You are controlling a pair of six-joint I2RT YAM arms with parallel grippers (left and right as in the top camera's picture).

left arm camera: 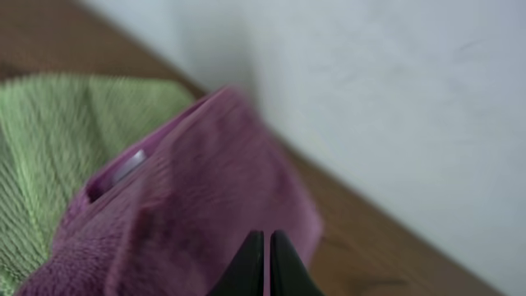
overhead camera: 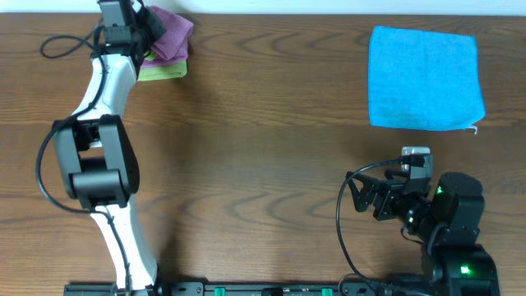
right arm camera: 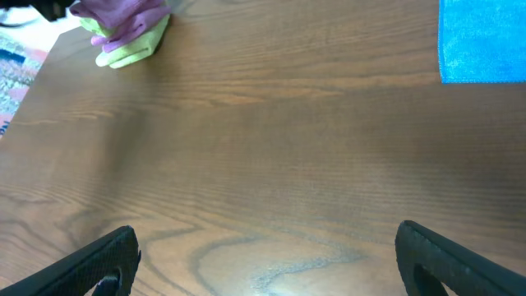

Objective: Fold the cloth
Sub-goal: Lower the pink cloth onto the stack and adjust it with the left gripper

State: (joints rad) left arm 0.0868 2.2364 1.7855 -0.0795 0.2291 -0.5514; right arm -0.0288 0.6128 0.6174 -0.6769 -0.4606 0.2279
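Observation:
The purple cloth [overhead camera: 171, 34] lies bunched on top of a lime-green cloth pile [overhead camera: 164, 71] at the table's far left. In the left wrist view the cloth [left arm camera: 189, 205] looks raised and blurred, with a small white tag [left arm camera: 127, 164] showing, and green cloth [left arm camera: 49, 140] beneath it. My left gripper [overhead camera: 146, 25] is at the pile, its jaws [left arm camera: 268, 238] pressed together in the purple cloth. My right gripper [overhead camera: 359, 196] is open and empty [right arm camera: 267, 247] high over bare wood at the front right. The cloth also shows far off in the right wrist view [right arm camera: 119, 15].
A bright blue square cloth [overhead camera: 423, 78] lies flat at the back right and also shows in the right wrist view [right arm camera: 485, 41]. A pale wall runs right behind the pile [left arm camera: 394, 99]. Bare wood lies between the two arms.

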